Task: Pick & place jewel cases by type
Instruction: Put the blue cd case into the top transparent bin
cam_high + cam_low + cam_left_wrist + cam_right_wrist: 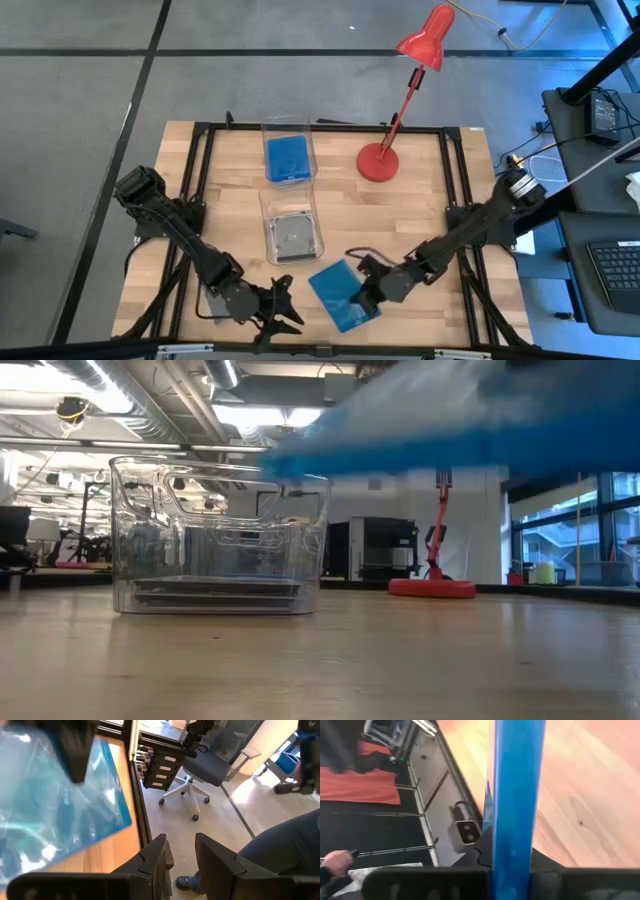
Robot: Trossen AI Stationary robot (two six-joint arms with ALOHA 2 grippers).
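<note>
Bins beside the red lamp (400, 95): far bin (288, 152) holds a blue case (287, 158), near bin (292, 228) a grey case (294, 238). We see the right gripper (372, 292) clamped on another blue jewel case (340, 292); left gripper (282, 308) jaws apart, empty.

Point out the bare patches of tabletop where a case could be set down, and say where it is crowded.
Free: the wood left of the two clear bins, and the stretch between the red lamp and the right arm. Crowded: the near edge, where the left gripper and the right gripper, shut on a blue jewel case, meet.
</note>
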